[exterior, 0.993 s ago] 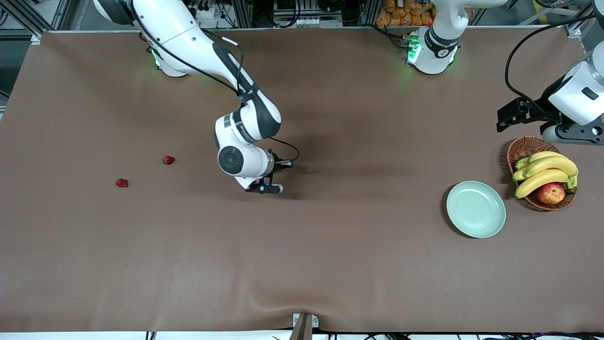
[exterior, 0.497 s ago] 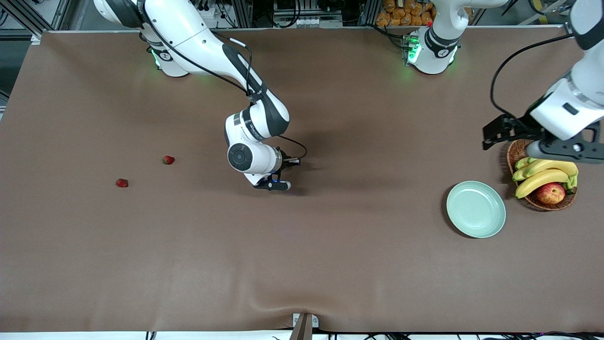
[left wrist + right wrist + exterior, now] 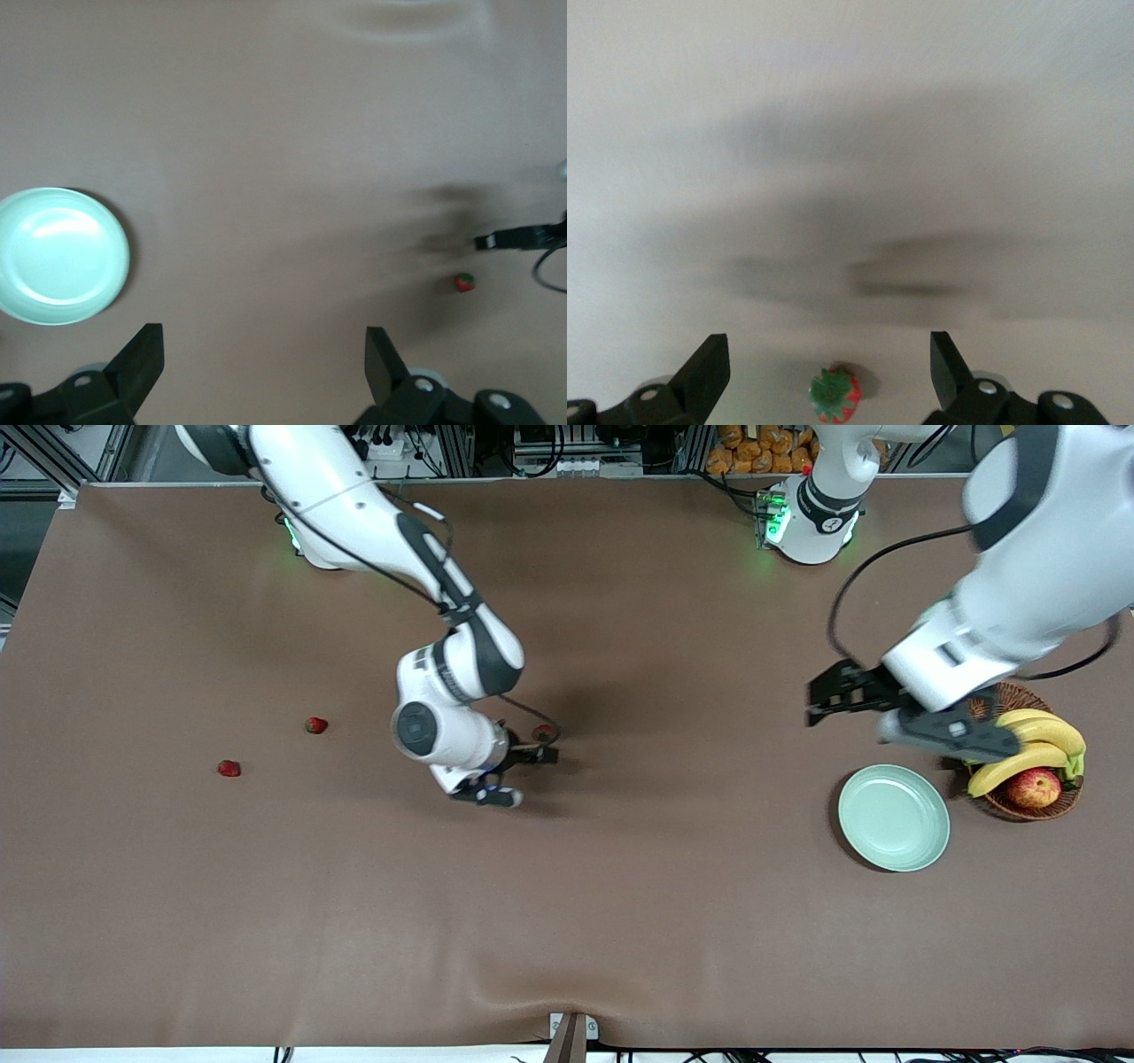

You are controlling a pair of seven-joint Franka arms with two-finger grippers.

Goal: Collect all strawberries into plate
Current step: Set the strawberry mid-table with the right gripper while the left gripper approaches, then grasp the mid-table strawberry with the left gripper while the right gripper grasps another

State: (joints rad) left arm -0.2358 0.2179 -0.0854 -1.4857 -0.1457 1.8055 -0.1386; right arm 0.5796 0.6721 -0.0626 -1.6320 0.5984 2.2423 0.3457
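Observation:
Three small red strawberries lie on the brown table. One strawberry [image 3: 543, 732] is just beside my right gripper [image 3: 511, 776], which is open and empty. In the right wrist view this strawberry [image 3: 835, 393] lies on the table between the spread fingers of the right gripper [image 3: 830, 341]. Two more strawberries [image 3: 315, 725] [image 3: 229, 768] lie toward the right arm's end. The mint-green plate [image 3: 893, 817] is empty at the left arm's end. My left gripper [image 3: 930, 731] hangs open above the table beside the plate. The left wrist view shows the left gripper [image 3: 263, 336], the plate [image 3: 58, 255] and the strawberry [image 3: 465, 282].
A brown wicker basket [image 3: 1010, 808] with bananas [image 3: 1028, 757] and a red-yellow apple [image 3: 1033, 786] stands beside the plate, partly under the left arm. The right gripper's finger [image 3: 514, 237] shows in the left wrist view, near the strawberry.
The left arm has swung from over the basket toward the table's middle. The right gripper has shifted a little, uncovering the strawberry beside it.

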